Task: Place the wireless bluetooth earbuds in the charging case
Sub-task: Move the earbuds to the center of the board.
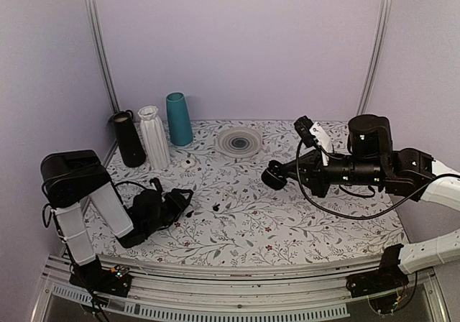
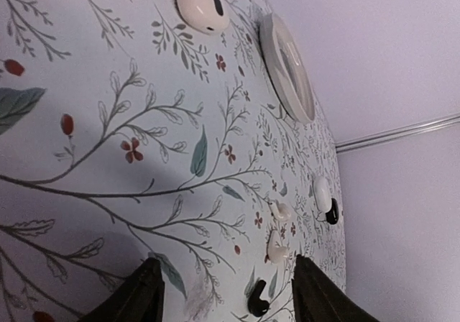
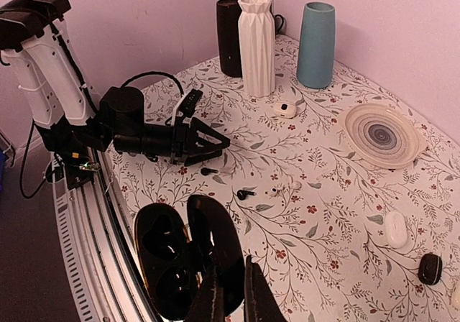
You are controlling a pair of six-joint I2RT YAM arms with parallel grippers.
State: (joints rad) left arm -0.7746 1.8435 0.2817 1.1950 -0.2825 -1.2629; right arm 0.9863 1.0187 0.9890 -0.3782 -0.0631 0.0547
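Left gripper (image 1: pixel 187 200) is hovering low over the floral cloth (image 1: pixel 287 221), fingers (image 2: pixel 147 293) standing apart and gripping nothing, with one black earbud (image 2: pixel 256 306) lying on the cloth just beside them, though contact cannot be told. The second earbud (image 3: pixel 246 192) is lying on the cloth a little farther toward the table's middle, apart from the first. Right gripper (image 3: pixel 230 282) is holding the case (image 3: pixel 169 261) off the cloth over the right half of the table, fingers clamped tight on the hinged lid, case hanging open with both sockets showing.
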